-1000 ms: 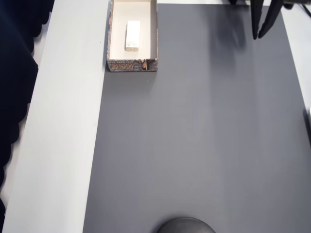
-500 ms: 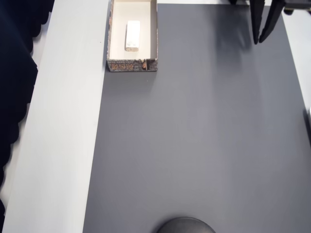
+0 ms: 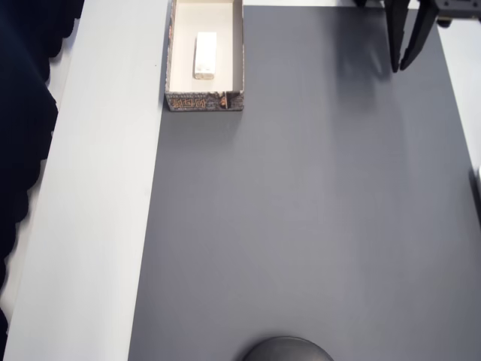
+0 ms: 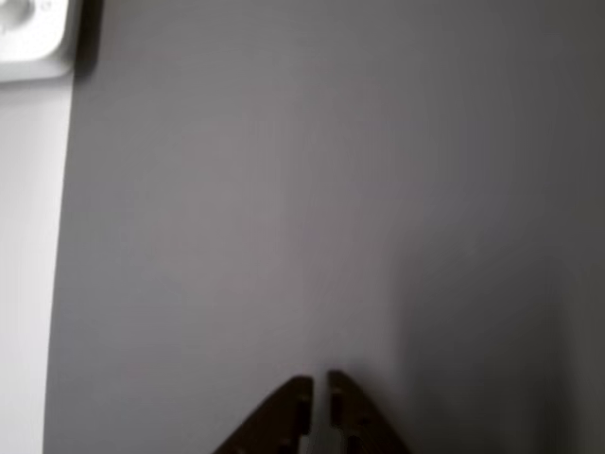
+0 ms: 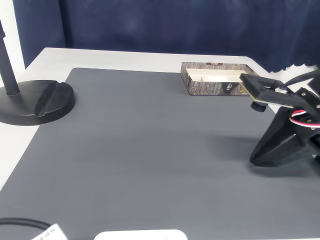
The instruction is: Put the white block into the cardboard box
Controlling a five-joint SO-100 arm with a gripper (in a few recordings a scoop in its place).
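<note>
The white block lies flat inside the cardboard box at the top left of the overhead view. In the fixed view the cardboard box stands at the far edge of the grey mat. My gripper hangs at the top right of the overhead view, far from the box, its dark fingers closed to a narrow slit with nothing between them. The wrist view shows the gripper pointing down at bare mat. From the fixed view the gripper sits low over the mat at the right.
A grey mat covers most of the white table. A black round stand base sits at the mat's left in the fixed view. A white device shows in the wrist view's corner. A dark curtain hangs behind.
The gripper's tips have shifted slightly downward in the overhead view. The block and box have not moved.
</note>
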